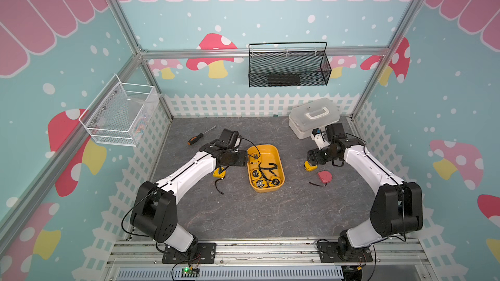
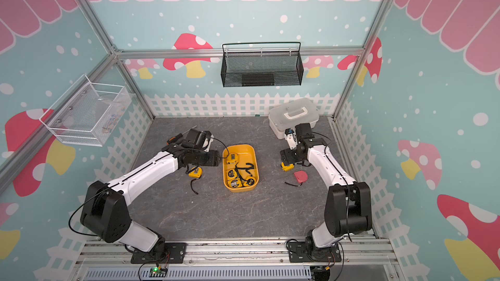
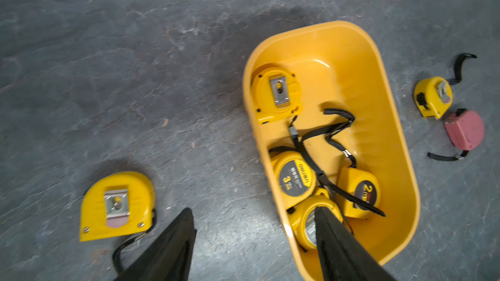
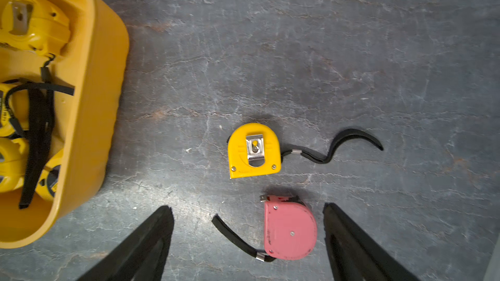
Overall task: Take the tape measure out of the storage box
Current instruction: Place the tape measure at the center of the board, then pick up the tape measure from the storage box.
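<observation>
The storage box point(image 1: 270, 152) point(image 2: 243, 152) is a yellow tray mid-table, and several yellow tape measures point(image 1: 255, 173) with tangled black straps lie in it. My left gripper point(image 1: 243, 158) point(image 3: 254, 210) hovers open at the tray's left rim point(image 3: 378, 58); one finger stands over a tape measure in the tray point(image 3: 305, 223), the other over bare table. My right gripper point(image 1: 311, 158) point(image 4: 247, 208) is open above a yellow tape measure point(image 1: 310, 166) point(image 4: 254, 150) and a pink one point(image 1: 324, 176) point(image 4: 289, 229), both lying on the table right of the tray and held by nothing.
Another yellow tape measure point(image 1: 219, 173) point(image 3: 116, 206) lies on the table under my left arm. A screwdriver point(image 1: 200, 136) is at the back left, a white lidded case point(image 1: 313, 116) at the back right. A black mesh basket point(image 1: 288, 68) and a white wire basket point(image 1: 119, 112) hang on the walls.
</observation>
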